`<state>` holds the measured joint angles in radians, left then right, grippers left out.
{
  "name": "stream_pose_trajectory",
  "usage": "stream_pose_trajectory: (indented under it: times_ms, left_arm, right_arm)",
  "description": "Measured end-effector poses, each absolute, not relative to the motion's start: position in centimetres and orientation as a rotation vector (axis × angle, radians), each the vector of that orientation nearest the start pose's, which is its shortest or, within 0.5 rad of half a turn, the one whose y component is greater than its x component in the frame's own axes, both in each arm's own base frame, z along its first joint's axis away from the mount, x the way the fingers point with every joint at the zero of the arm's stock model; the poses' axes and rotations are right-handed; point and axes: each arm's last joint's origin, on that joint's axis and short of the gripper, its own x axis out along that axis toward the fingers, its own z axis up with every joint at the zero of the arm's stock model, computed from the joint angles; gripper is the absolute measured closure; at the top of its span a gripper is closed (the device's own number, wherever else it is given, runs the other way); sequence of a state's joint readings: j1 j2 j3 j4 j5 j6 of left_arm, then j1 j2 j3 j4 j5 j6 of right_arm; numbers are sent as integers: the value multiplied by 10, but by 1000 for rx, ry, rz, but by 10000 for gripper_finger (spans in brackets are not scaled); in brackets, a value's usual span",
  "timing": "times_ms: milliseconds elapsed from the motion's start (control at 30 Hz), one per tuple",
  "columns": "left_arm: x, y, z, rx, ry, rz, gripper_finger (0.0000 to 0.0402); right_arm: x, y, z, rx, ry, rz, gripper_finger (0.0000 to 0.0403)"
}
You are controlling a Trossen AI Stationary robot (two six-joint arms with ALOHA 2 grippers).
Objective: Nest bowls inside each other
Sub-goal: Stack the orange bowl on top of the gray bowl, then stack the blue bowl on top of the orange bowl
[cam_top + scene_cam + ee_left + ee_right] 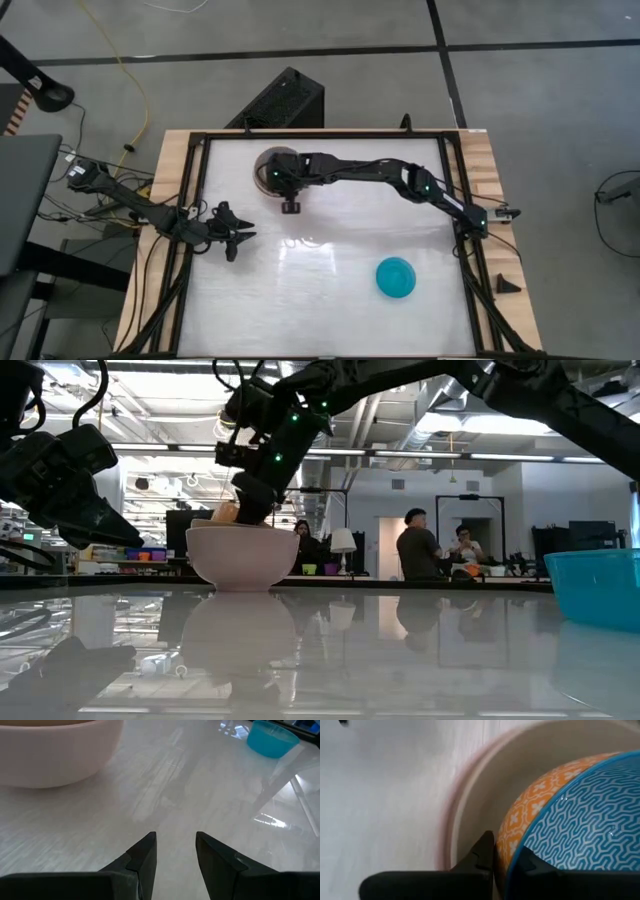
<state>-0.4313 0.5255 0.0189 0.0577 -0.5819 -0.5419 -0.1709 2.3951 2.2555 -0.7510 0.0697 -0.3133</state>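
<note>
A pale pink-white bowl [268, 158] stands on its base at the far middle of the table; it also shows in the low view [242, 555] and the left wrist view [50, 750]. Inside it sits a tilted bowl [540, 795], orange patterned outside and blue patterned inside, its edge peeking above the pink rim [225, 512]. My right gripper [502, 855] is shut on it, reaching over the pink bowl [277, 178]. A teal-blue bowl [397, 277] stands alone at the near right. My left gripper [175, 855] hovers open near the left edge [235, 240]. My right gripper pinches the orange bowl's rim [512, 845], one finger [480, 857] on the orange outer wall and the other [530, 865] on the blue inner wall. It comes slanting down from above. The bowl is tilted inside the pink-white bowl; whether it rests on it is hidden.
Black frame rails [455, 200] and wooden borders edge the white table. A black box [285, 100] stands beyond the far edge. People [415, 550] are in the room behind. Open tabletop [320, 290] lies between the left gripper and the teal-blue bowl.
</note>
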Motion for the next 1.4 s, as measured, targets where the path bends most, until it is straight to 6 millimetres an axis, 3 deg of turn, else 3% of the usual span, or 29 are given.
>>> stream_pose_trajectory:
  times_ms: [200,533,800,1133,1400]
  left_arm:
    - [114,-35,130,-316,340,248,276]
    - [114,-35,130,-316,340,248,276]
    - [114,-35,130,-316,339,248,276]
    - [114,-35,130,-316,339,248,276]
    - [114,-35,130,-316,339,248,276]
  right_arm:
    - [517,-92,232,-250,920,-88,339]
    - [516,-93,233,-285,941,-159,242]
    - [504,-92,257,-295,1033,-168,167]
    - [481,-84,267,-241,1178,-125,154]
    - [450,-60,309,-99,1212,-67,154]
